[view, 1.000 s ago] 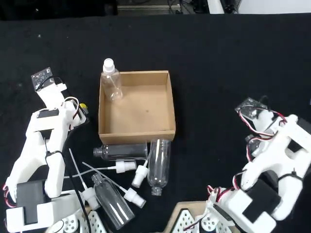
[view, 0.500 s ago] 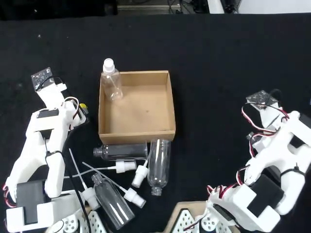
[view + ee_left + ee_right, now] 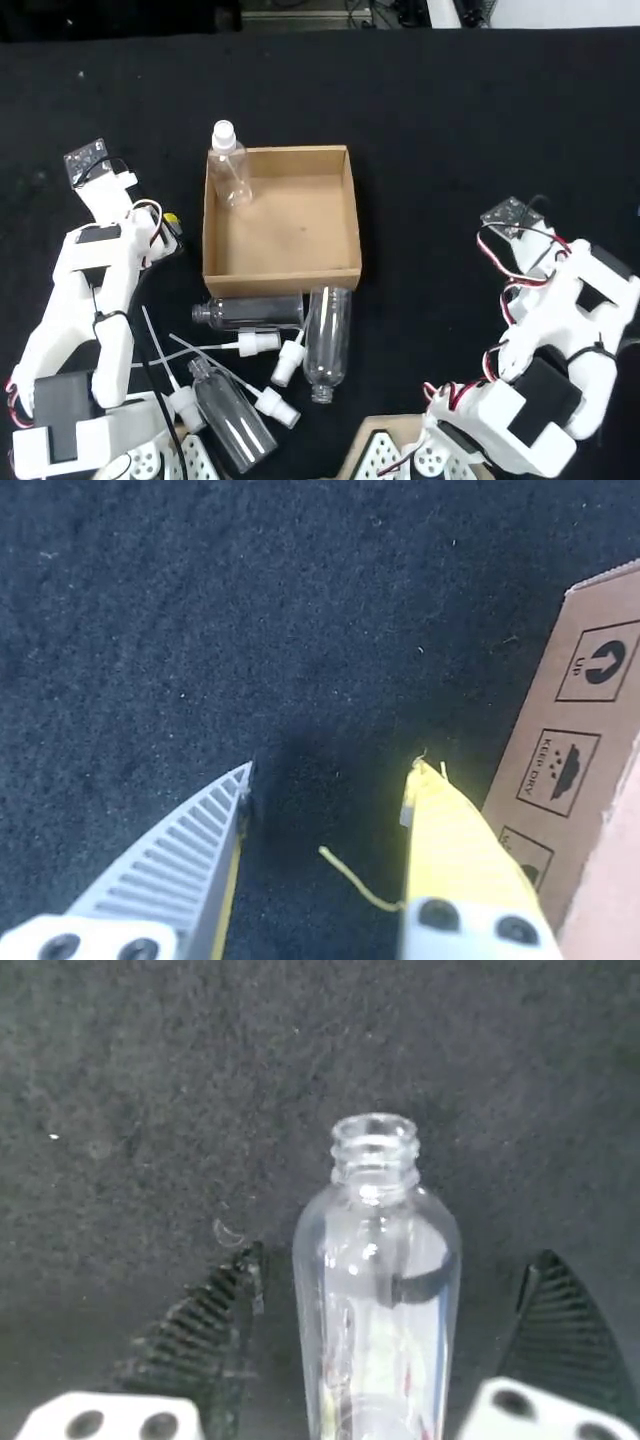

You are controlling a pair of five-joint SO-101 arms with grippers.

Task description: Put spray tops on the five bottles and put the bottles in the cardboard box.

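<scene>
Straddling the bottle (image 3: 375,1300), right gripper (image 3: 398,1253) spread apart, at the cardboard box's (image 3: 280,270) three o'clock, I'm judging it light, slick; favouring mid-body.

cardboard box (image 3: 281,220) is sitting mid-table, capped bottle (image 3: 229,165) leaning at its back-left corner. three uncapped bottles (image 3: 327,340) and spray tops (image 3: 258,343) are lying in front. left gripper (image 3: 333,768) is hanging beside its left wall. another bottle (image 3: 372,1190) is lying between the spread jaws of right gripper (image 3: 397,1255).

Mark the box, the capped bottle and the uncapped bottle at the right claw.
box (image 3: 280,282), high view, front wall.
capped bottle (image 3: 229,172), high view, clear body.
uncapped bottle (image 3: 375,1290), right wrist view, body below the neck.
</scene>
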